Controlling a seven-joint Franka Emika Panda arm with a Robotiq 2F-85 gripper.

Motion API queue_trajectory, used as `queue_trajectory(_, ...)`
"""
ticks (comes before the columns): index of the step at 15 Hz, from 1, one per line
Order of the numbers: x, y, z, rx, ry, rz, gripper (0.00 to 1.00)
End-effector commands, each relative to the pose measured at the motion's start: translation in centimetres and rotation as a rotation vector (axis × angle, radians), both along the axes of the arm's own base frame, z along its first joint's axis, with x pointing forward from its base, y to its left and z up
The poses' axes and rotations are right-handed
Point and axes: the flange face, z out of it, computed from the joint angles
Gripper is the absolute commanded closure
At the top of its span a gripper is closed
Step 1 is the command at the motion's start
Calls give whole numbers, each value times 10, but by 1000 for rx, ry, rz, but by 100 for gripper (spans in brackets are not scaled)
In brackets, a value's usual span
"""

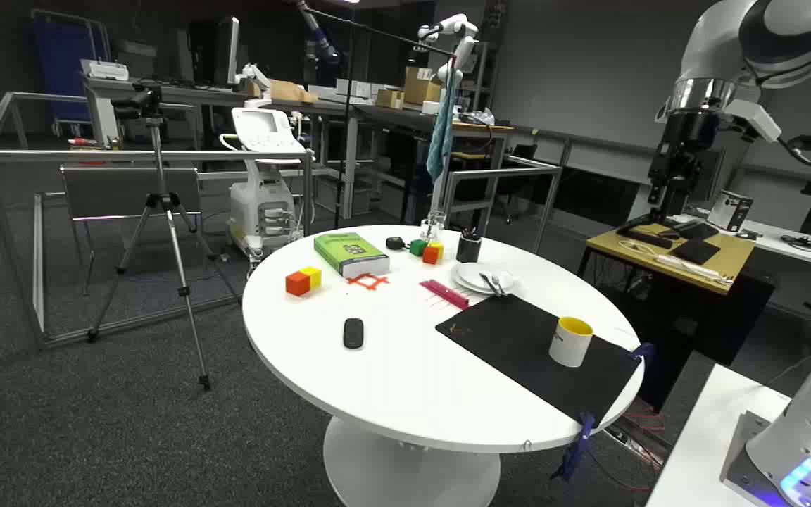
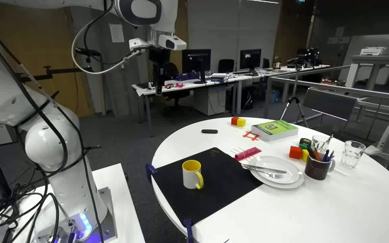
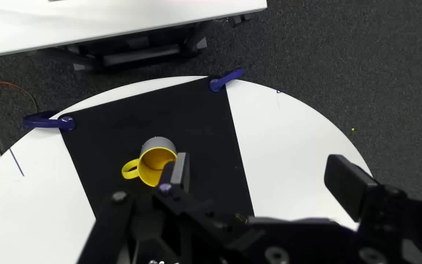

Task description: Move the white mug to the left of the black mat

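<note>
Our claw (image 3: pixel 258 167) hangs higher than the black mat (image 2: pixel 216 185), its fingers (image 3: pixel 346 179) wide apart, holding nothing. On the mat, the white mug (image 2: pixel 190 178) stands upright. We expect glazed ceramic: stiff, fairly light, slick, breakable; we'd pinch opposite walls, clear of the handle (image 2: pixel 201 180). In the wrist view, a finger hides some rim; the claw covers one mat edge.

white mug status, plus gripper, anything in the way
Gripper wide open, holding nothing. White mug upright on black mat, not yet off it. Blue clamps at two mat corners, possible snag.
</note>
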Motion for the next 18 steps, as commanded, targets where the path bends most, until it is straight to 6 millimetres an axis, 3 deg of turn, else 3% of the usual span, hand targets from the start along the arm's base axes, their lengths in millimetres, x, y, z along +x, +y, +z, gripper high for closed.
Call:
queue_trajectory(1,0,0,1,0,1,0,0)
queue_trajectory(15,0,0,1,0,0,0,0)
queue_trajectory(18,0,-2,-1,-15,-43,80,0)
